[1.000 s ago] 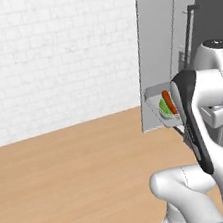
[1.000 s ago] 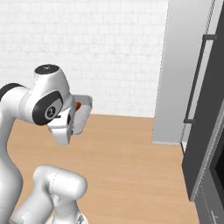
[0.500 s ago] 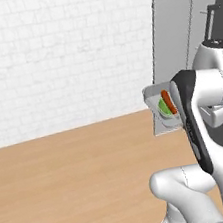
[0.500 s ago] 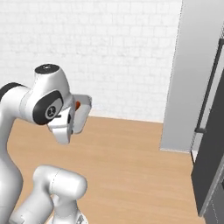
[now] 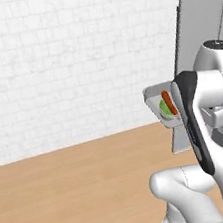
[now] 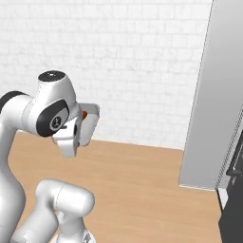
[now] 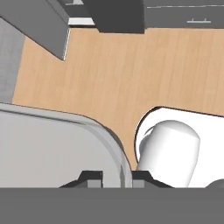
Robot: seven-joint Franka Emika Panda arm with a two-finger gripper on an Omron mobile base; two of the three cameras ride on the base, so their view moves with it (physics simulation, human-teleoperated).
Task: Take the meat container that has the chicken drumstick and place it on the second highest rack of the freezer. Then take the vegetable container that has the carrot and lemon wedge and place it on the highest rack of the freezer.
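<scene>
Pale grey vegetable container (image 5: pixel 156 96) is held up in the air beside the arm's dark wrist, carrot (image 5: pixel 169 103) and lemon wedge (image 5: pixel 165 109) lying side by side in it. Gripper (image 7: pixel 117 178) pinched narrow on the container's rim (image 7: pixel 114 144), one fingertip each side of the wall. Freezer (image 6: pixel 209 109) stands to the right over the wood floor (image 5: pixel 74 190), well apart from the container.
</scene>
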